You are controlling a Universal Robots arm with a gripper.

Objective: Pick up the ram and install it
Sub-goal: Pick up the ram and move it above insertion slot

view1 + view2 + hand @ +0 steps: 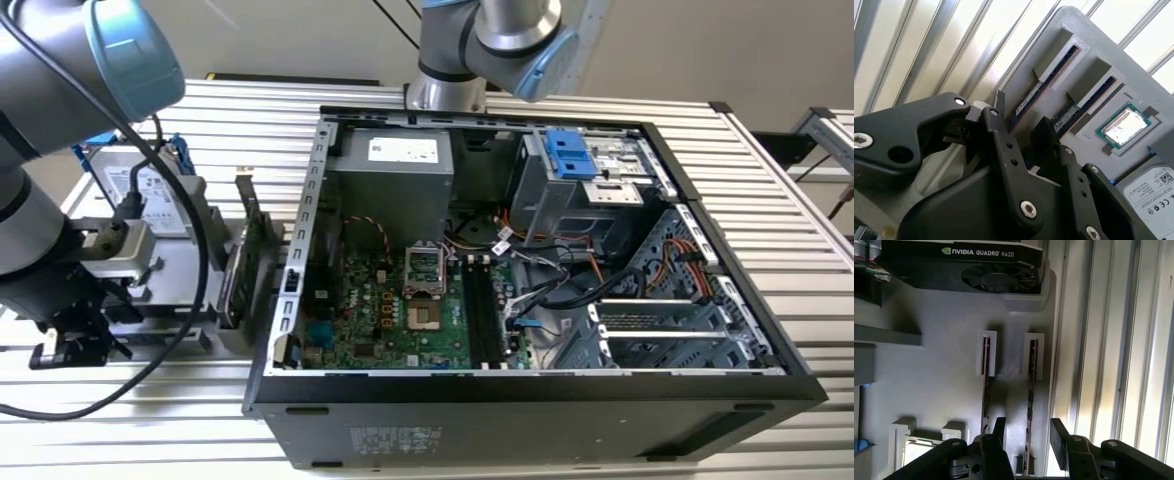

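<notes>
Two ram sticks stand edge-on in slots of a grey holder [944,365]. One ram [1030,385] runs between my gripper's [1029,432] two black fingers, which stand apart on either side of it without touching. The other ram [985,380] lies just outside one finger [999,427]. In the second wrist view the straddled ram [1036,90] leads down into my open gripper [1021,117], with the second stick [1084,100] beside it. In the exterior view my gripper [74,345] hangs low at the exterior view's left, beside the open computer case [534,385].
The holder also carries a processor chip [1124,125], a black fan card [989,270] and a silver drive [1154,190]. In the case, the motherboard's long dark memory slots [481,310] lie right of the processor socket [420,270]. The fan card [247,270] stands at the holder's end next to the case.
</notes>
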